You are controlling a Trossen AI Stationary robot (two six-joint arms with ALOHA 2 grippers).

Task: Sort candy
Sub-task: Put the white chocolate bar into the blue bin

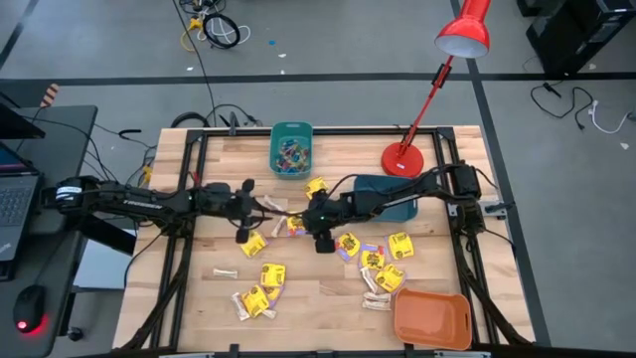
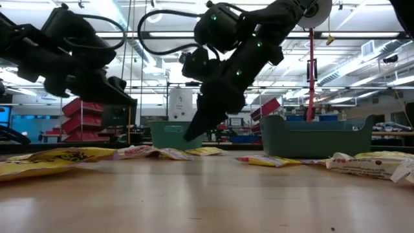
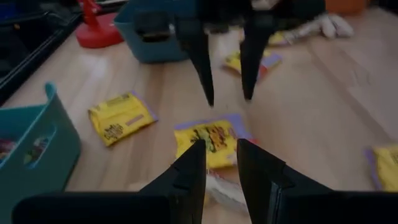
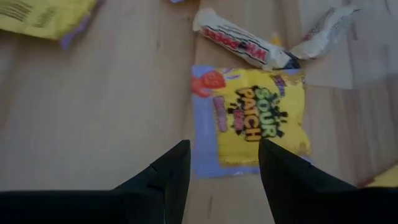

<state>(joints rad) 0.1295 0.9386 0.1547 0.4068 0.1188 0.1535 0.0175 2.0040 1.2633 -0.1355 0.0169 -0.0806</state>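
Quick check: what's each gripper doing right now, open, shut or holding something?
Left gripper: open partway, empty, above the table.
Right gripper: open, empty, hovering over a yellow Sour Patch packet.

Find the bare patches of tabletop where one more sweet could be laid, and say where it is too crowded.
Bare wood lies between the teal bin and the table's left edge, and along the front left corner beside the white stick sweet. It is crowded mid-table, where both hands meet over yellow packets, and near the orange bin.

Black arms, 2 tapered dark fingers (image 4: 171, 180)
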